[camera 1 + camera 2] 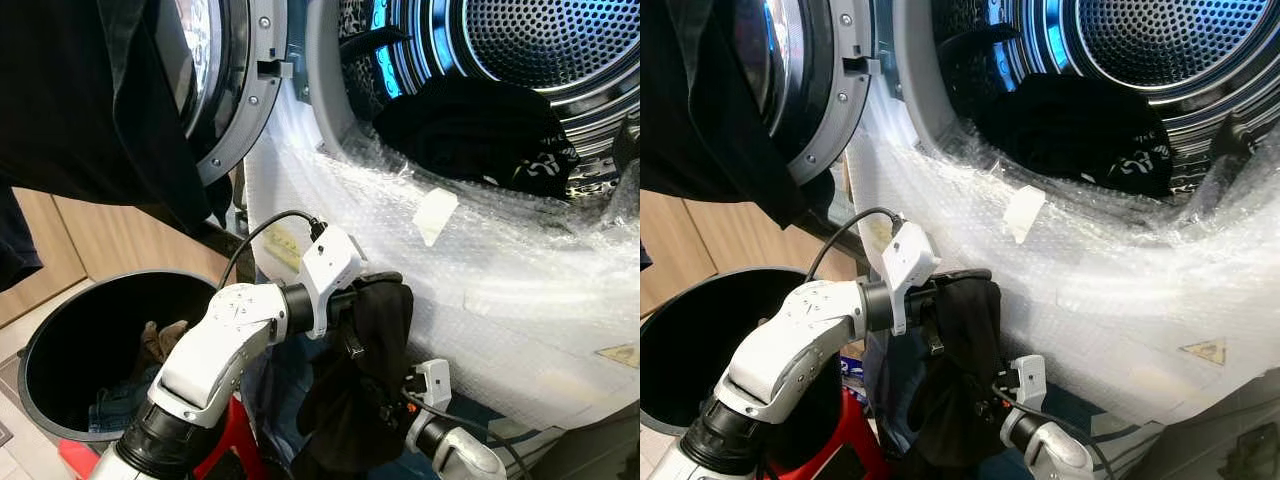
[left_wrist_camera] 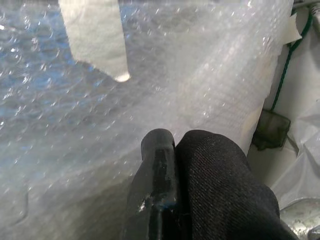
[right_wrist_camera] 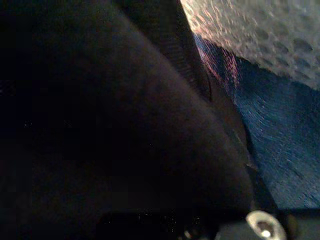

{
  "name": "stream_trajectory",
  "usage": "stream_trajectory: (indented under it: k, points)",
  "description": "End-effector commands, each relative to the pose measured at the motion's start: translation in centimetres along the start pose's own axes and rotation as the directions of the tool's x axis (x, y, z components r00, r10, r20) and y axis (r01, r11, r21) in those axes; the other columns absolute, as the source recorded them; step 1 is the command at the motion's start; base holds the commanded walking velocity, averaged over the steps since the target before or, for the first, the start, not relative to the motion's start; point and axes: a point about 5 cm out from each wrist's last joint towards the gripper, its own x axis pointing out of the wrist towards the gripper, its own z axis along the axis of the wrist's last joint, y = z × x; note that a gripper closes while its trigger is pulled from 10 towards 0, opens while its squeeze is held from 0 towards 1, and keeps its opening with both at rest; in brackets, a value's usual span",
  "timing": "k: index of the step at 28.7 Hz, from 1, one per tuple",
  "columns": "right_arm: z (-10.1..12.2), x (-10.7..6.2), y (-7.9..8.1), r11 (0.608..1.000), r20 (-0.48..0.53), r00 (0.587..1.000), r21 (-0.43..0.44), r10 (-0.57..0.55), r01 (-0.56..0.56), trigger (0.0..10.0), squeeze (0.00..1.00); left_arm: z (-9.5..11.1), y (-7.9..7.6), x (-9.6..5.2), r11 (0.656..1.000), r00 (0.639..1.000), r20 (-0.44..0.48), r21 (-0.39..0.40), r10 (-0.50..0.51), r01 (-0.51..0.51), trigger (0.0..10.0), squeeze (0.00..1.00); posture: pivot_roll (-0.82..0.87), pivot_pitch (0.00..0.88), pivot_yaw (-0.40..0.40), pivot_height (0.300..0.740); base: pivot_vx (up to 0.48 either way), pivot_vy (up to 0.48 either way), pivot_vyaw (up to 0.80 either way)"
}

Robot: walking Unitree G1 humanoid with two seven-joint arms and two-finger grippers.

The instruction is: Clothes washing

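A black garment (image 1: 365, 370) hangs in front of the washing machine, below its open drum (image 1: 540, 40). My left gripper (image 1: 375, 290) is shut on the garment's top, and in the left wrist view one black finger (image 2: 157, 170) presses against the dark fabric (image 2: 220, 180). My right gripper (image 1: 392, 408) reaches into the lower part of the same garment from below, with the cloth covering it. More black clothing (image 1: 470, 130) lies inside the drum.
Bubble wrap (image 1: 500, 260) covers the machine's front below the drum opening. The round door (image 1: 235, 80) stands open to the left, with dark cloth (image 1: 90, 110) hanging by it. A black laundry bin (image 1: 40, 330) with some clothes stands on the floor at lower left.
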Motion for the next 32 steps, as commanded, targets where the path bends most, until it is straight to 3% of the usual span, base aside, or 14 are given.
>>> stream_trajectory:
  k: [1,7,8,9,10,11,12,13,16,19,22,23,27,32]
  points:
    - [0.7,-0.4,-0.2,1.000,0.034,0.999,-0.005,0.007,-0.007,0.0,0.00,1.1,-0.6,0.3,1.000,0.999,0.046,0.022,-0.023,0.022,0.0,0.00,0.17,0.012,-0.106,0.740,0.000,0.000,0.00]
    - [1.1,-1.1,-0.2,0.999,0.057,0.997,-0.009,0.053,-0.053,0.0,0.00,1.1,-0.9,0.0,0.999,0.999,0.050,0.036,0.005,-0.007,0.0,0.00,0.17,0.000,-0.101,0.740,0.000,0.000,0.00]
    - [1.1,-1.3,-0.2,0.998,0.051,0.997,-0.016,0.064,-0.063,0.0,0.00,0.8,-1.1,-0.2,1.000,0.999,0.036,0.030,-0.004,0.003,4.4,0.00,0.17,0.000,-0.099,0.740,0.000,0.000,0.00]
    - [1.0,-1.4,-0.1,0.997,0.046,0.996,-0.020,0.072,-0.071,0.0,0.00,0.6,-1.3,-0.3,1.000,1.000,0.025,0.026,-0.013,0.012,4.4,0.00,0.17,0.000,-0.098,0.740,0.000,0.000,0.00]
    - [0.9,-1.7,-0.2,0.997,0.042,0.996,-0.023,0.073,-0.072,0.0,0.00,0.2,-1.6,-0.7,0.999,1.000,0.001,0.020,-0.026,0.026,10.0,0.00,0.16,0.000,-0.097,0.740,0.000,0.000,0.00]
    - [0.8,-2.2,-0.4,0.998,0.037,0.997,-0.022,0.067,-0.066,0.0,0.00,-0.4,-2.0,-1.2,0.999,0.999,-0.031,0.015,-0.040,0.041,10.0,0.37,0.17,0.000,-0.096,0.740,0.000,0.000,0.00]
    - [0.8,-2.2,-0.4,0.998,0.037,0.997,-0.022,0.067,-0.066,0.0,0.00,-0.4,-2.0,-1.2,0.999,0.999,-0.031,0.015,-0.040,0.041,10.0,0.37,0.17,0.000,-0.096,0.740,0.000,0.000,0.00]
    - [0.7,-2.8,-0.9,0.999,0.037,0.998,-0.020,0.042,-0.041,0.0,0.00,-1.0,-2.2,-2.0,0.999,0.997,-0.066,-0.006,-0.048,0.047,10.0,1.00,0.16,0.000,-0.093,0.740,0.000,0.000,0.00]
    - [0.5,-3.5,-1.5,1.000,0.035,0.999,-0.019,0.001,-0.001,0.0,0.00,-1.6,-2.4,-2.9,0.999,0.994,-0.100,-0.024,-0.051,0.049,10.0,1.00,0.17,0.000,-0.090,0.740,0.000,0.000,0.00]
    - [-0.4,-4.8,-2.2,0.999,-0.011,0.999,-0.033,-0.030,0.029,0.0,0.00,-3.3,-1.4,-4.2,0.997,0.979,-0.192,-0.008,0.071,-0.074,10.0,1.00,0.17,0.000,-0.089,0.740,0.000,0.000,0.00]
    - [-0.5,-5.3,-2.5,0.999,-0.016,0.999,-0.031,-0.043,0.043,0.0,0.00,-3.7,-0.8,-4.8,0.991,0.966,-0.223,0.005,0.131,-0.133,10.0,1.00,0.17,0.000,-0.087,0.740,0.000,0.000,0.00]
    - [-0.3,-5.5,-2.7,0.998,-0.026,0.999,-0.044,-0.042,0.041,0.0,0.00,-4.9,0.3,-5.7,0.972,0.932,-0.278,0.028,0.233,-0.235,10.0,1.00,0.17,0.000,-0.087,0.740,0.000,0.000,0.00]
    - [-0.1,-5.6,-2.6,0.998,-0.037,0.999,-0.062,-0.029,0.027,0.0,0.00,-5.6,1.2,-6.4,0.938,0.900,-0.275,0.029,0.339,-0.344,10.0,1.00,0.17,0.000,-0.087,0.740,0.000,0.000,0.00]
    - [0.0,-5.6,-2.7,0.997,-0.036,0.999,-0.069,-0.040,0.038,0.0,0.00,-5.7,1.0,-6.6,0.937,0.896,-0.295,-0.003,0.332,-0.349,10.0,1.00,0.16,0.000,-0.084,0.740,0.000,0.000,0.00]
